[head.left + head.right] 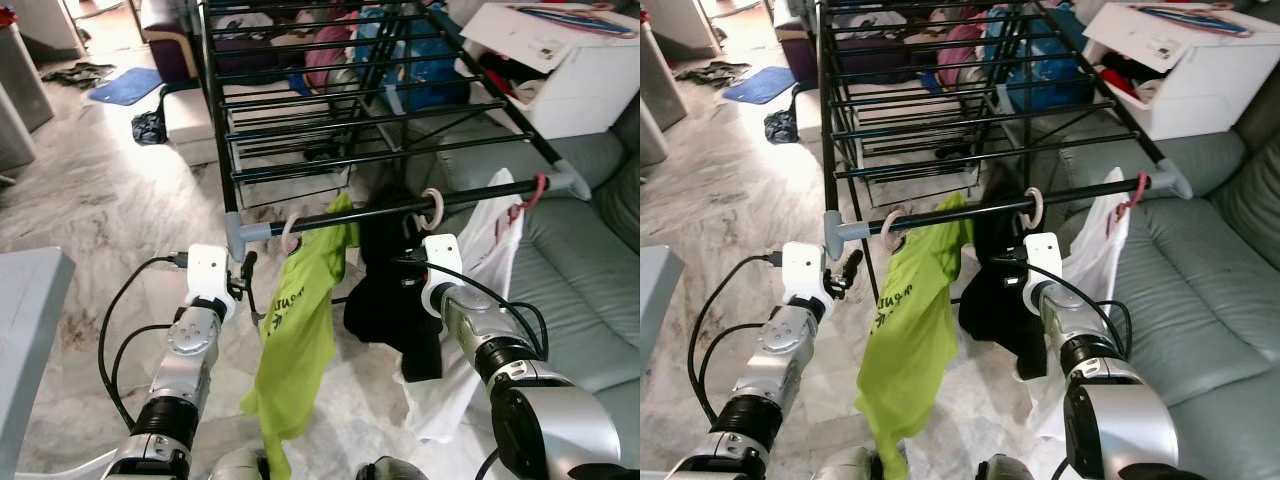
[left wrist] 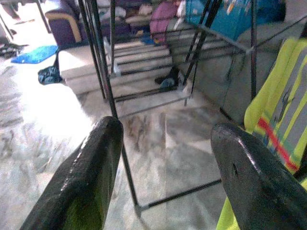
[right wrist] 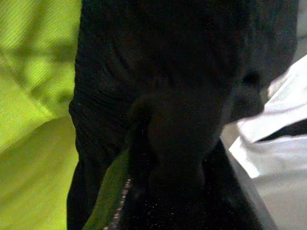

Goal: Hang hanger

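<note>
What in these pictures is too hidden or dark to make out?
- Right claw: its tips press into the black garment; the right wrist view is too dark to tell open or shut.
- Black garment's hanger: body buried in cloth, pink hook visible.
- Green shirt: print folded, unreadable.

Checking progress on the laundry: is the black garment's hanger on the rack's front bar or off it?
On. The pink hanger hook curls over the black front bar, and the black garment hangs below it.
</note>
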Robot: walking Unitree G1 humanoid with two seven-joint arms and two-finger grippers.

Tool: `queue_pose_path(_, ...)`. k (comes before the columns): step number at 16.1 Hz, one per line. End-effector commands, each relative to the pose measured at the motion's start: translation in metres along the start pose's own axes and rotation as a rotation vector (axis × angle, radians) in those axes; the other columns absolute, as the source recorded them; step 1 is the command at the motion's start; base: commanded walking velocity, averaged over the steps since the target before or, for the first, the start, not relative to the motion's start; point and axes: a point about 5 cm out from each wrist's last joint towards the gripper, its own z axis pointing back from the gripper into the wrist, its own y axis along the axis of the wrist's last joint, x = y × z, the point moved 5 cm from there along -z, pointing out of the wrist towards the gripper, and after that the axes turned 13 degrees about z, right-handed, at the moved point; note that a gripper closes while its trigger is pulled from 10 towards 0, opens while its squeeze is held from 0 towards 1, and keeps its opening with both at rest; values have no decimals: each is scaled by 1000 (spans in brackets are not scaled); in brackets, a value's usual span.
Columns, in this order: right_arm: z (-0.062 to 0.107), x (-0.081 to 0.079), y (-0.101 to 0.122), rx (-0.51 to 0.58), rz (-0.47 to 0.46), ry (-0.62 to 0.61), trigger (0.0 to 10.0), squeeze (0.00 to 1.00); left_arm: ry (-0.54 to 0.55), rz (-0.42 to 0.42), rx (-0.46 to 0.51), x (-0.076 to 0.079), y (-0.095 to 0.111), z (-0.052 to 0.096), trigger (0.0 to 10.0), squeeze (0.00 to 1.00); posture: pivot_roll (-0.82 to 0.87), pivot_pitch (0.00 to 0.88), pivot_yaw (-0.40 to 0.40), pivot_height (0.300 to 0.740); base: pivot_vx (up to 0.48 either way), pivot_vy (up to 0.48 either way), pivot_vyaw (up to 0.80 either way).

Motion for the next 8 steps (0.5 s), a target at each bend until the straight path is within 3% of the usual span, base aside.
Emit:
queue_pose_path(1,2,10,4,37,7,-44,10000,1000,0,-18,-16,2,-3,0,10000,0,-13,0,2,740,0,0,0)
queue_pose_path(3,7,21,7,103,-25,-95,10000,1000,6,-23,-19,1,-3,-1,10000,0,-16,0,7,740,0,0,0)
queue_pose_path(5,14,29,10,163,54,-170,10000,1000,11,-28,-21,-1,-3,0,10000,0,-25,0,15,740,0,0,0)
queue_pose_path(7,20,23,14,251,26,-167,10000,1000,25,-36,-37,-4,-8,2,10000,0,-29,0,21,740,0,0,0)
queue_pose_path(8,23,19,13,268,58,-179,10000,1000,31,-36,-39,-5,-9,2,10000,0,-31,0,24,740,0,0,0)
